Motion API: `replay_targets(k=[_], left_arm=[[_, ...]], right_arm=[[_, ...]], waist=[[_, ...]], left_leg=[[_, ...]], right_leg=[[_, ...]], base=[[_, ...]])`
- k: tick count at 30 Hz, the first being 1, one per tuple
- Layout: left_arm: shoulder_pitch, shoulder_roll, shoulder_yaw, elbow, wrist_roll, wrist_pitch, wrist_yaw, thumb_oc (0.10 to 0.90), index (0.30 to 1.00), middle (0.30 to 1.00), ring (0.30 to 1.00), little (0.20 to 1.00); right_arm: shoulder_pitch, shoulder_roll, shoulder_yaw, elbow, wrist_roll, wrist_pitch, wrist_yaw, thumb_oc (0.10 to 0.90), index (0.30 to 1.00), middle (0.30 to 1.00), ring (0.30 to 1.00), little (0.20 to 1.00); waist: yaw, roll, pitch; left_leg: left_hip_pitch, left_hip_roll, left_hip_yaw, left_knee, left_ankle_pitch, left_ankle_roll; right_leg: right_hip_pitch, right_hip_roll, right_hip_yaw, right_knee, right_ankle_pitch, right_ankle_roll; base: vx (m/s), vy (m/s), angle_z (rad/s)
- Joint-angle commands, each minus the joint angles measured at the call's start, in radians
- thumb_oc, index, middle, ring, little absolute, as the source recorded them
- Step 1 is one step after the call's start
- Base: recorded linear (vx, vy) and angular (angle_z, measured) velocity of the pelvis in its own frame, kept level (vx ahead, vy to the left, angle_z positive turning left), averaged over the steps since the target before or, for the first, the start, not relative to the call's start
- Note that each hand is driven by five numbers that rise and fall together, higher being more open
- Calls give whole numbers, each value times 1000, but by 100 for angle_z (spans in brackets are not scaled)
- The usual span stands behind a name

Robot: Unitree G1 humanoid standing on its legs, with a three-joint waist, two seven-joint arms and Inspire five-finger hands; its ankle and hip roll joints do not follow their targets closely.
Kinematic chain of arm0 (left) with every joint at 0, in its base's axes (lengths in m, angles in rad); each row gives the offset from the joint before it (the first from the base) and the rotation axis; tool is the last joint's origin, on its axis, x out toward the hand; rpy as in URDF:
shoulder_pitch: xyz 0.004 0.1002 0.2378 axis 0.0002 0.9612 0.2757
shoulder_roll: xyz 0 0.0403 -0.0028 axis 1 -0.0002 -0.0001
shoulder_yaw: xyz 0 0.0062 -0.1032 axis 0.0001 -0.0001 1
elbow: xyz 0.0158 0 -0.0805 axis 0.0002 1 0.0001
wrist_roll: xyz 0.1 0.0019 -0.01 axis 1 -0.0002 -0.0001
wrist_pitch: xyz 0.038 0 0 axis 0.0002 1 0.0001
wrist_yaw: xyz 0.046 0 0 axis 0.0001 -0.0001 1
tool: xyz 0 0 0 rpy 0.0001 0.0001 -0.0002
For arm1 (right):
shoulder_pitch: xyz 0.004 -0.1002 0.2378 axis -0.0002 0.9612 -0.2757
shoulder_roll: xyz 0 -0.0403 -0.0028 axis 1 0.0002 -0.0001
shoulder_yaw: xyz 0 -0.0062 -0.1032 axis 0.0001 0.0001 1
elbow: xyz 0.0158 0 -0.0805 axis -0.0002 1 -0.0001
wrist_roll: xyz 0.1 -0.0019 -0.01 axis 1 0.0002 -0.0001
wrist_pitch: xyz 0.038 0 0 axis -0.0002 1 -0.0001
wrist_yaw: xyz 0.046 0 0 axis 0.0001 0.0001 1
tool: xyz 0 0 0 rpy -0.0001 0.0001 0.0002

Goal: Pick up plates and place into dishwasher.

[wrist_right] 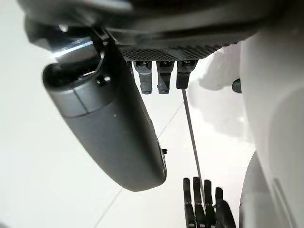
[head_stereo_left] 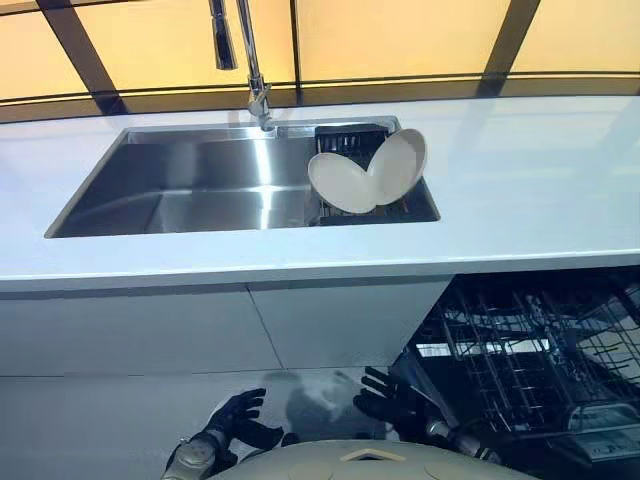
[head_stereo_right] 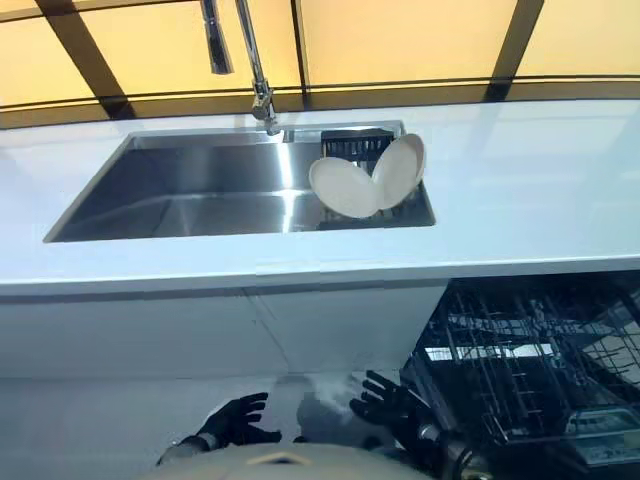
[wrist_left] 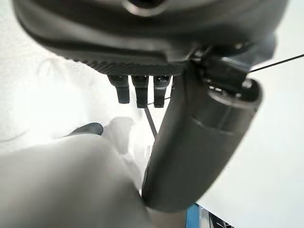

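Observation:
Two cream plates lean against each other on a dark rack at the right end of the steel sink: a front plate and a back plate. Below the counter on the right, the dishwasher's wire rack stands pulled out. Both hands hang low in front of the cabinet, far below the plates. My left hand has its fingers spread and holds nothing. My right hand is likewise open and empty, close to the left edge of the dishwasher rack.
A tall faucet rises behind the sink. White countertop stretches to the right of the sink. White cabinet fronts run under the counter, with pale floor below.

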Motion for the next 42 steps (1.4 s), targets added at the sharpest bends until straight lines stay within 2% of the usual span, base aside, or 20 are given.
replay_targets(k=[1,14,17,20,23,26,29,30,32,33,34,38,42], left_arm=[[-71,-30,-3,27,-9,-37,5,800,900,900,900,900],[-71,-31,4,38,-13,14,-36,800,900,900,900,900],[-72,-29,1,38,-3,8,-35,800,900,900,900,900],[-77,-23,-23,33,71,-8,-12,800,900,900,900,900],[-84,-18,-33,26,68,-15,-36,800,900,900,900,900],[-100,2,-67,-36,75,-43,-173,800,900,900,900,900],[-115,29,-109,-129,35,-6,-314,800,900,900,900,900],[-120,47,-123,-174,21,18,-395,800,900,900,900,900],[-124,68,-151,-231,20,21,-486,800,900,900,900,900],[-124,68,-151,-231,20,21,-486,800,900,900,900,900],[-129,85,-178,-290,24,32,-543,800,900,900,900,900],[-142,113,-226,-391,5,70,-640,800,900,900,900,900],[-150,142,-232,-500,-85,78,-648,800,900,900,900,900]], right_arm=[[-57,10,14,-1,-14,-35,19,800,900,900,900,900],[-60,11,17,10,-36,-29,32,800,900,900,900,900],[-60,10,17,9,-33,-26,34,800,900,900,900,900],[-61,9,21,4,-40,-26,28,800,900,900,900,900],[-63,6,28,2,-46,-22,26,800,900,900,900,900],[-68,-9,32,-18,-51,-6,23,800,900,900,900,900],[-74,-29,38,-46,-62,21,17,800,900,900,900,900],[-76,-40,38,-54,-70,28,15,800,900,900,900,900],[-82,-52,38,-58,-75,39,16,800,900,900,900,900],[-82,-52,38,-58,-75,39,16,800,900,900,900,900],[-86,-58,37,-57,-85,41,20,800,900,900,900,900],[-90,-54,40,-42,-102,31,19,800,900,900,900,900],[-88,-49,42,-40,-101,25,9,800,900,900,900,900]], waist=[[-12,15,30],[-9,14,28],[-9,13,27],[-10,13,26],[-13,13,26],[-19,20,33],[-25,29,41],[-27,35,43],[-29,42,44],[-29,42,44],[-31,47,44],[-36,55,42],[-37,57,44]], left_leg=[[34,-52,7,9,-134,30],[33,-52,6,11,-134,30],[33,-51,5,10,-134,30],[32,-51,7,11,-133,29],[33,-51,7,10,-134,29],[31,-49,7,9,-134,28],[27,-47,10,8,-130,26],[25,-46,10,7,-128,26],[23,-45,9,7,-128,27],[23,-45,9,7,-128,27],[22,-45,7,7,-128,28],[22,-47,1,7,-131,31],[23,-49,-8,7,-132,35]], right_leg=[[-7,10,-15,82,-120,64],[-6,9,-16,82,-119,64],[-6,10,-16,82,-119,64],[-7,10,-14,82,-119,64],[-9,12,-9,82,-119,64],[-13,12,-4,85,-119,67],[-21,13,0,88,-116,69],[-24,13,2,89,-115,69],[-26,13,2,88,-114,70],[-26,13,2,88,-114,70],[-27,13,3,88,-113,71],[-26,13,6,87,-112,73],[-26,14,12,89,-112,74]], base=[[-148,-187,2],[0,0,0],[0,0,0],[0,0,0],[0,0,0],[0,0,0],[-35,35,-3],[-24,35,-3],[-11,31,-7],[-3,31,-7],[3,21,-4],[12,15,-5],[0,0,0]])
